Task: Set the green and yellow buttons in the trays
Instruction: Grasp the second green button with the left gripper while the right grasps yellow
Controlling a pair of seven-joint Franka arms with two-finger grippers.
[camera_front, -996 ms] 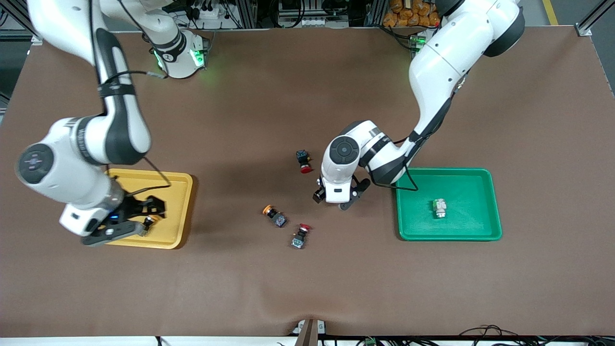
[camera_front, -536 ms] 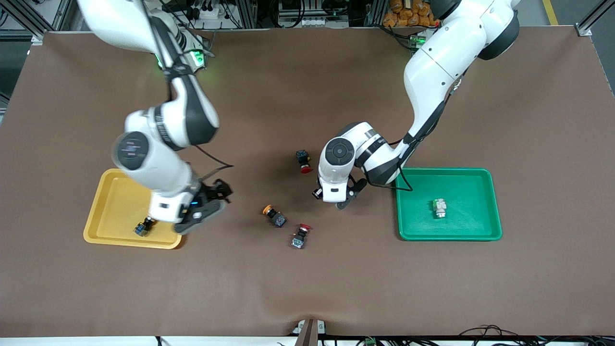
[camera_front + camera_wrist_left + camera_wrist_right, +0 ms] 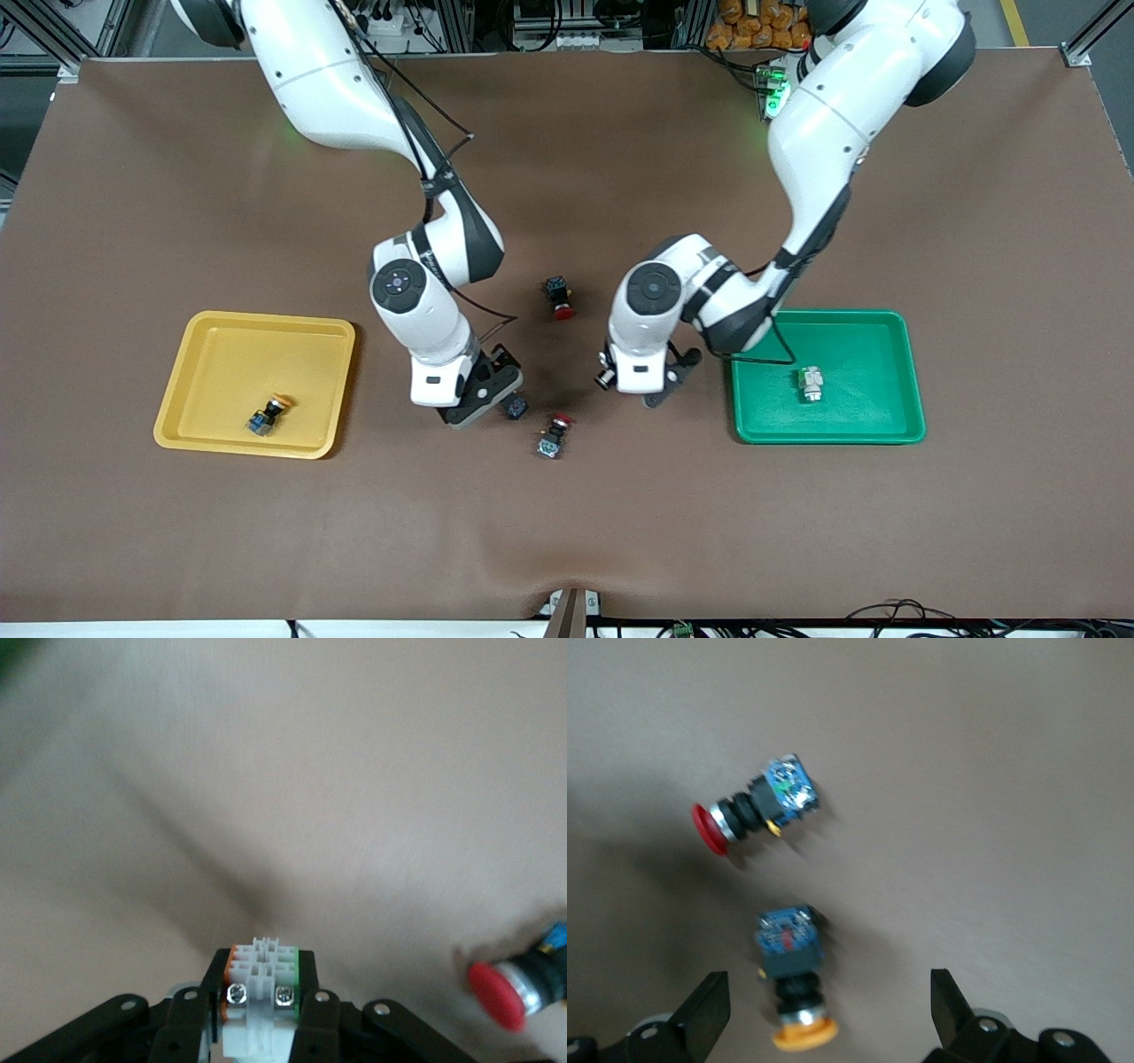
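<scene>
Brown bench (image 3: 567, 532) under both arms. Yellow tray (image 3: 205, 341) at 9 o'clock holds one yellow-capped button (image 3: 267, 415); green tray (image 3: 877, 328) at 3 o'clock holds one whitish button (image 3: 810, 384). Right pincer (image 3: 824, 1014), spread wide, hovers over a second yellow-capped button (image 3: 793, 979) at mid-bench, a red-capped switch (image 3: 554, 436) just beside. Left pincer (image 3: 259, 1005) clamps a whitish green-tipped button (image 3: 260, 992) over bare bench near the green tray. Another red-capped switch (image 3: 559, 296) lies toward 12.

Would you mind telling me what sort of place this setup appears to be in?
Probably a robotics lab: a brown-covered table with a yellow tray and a green tray for sorting, plus aluminium framing and cabling along the robots' edge.
</scene>
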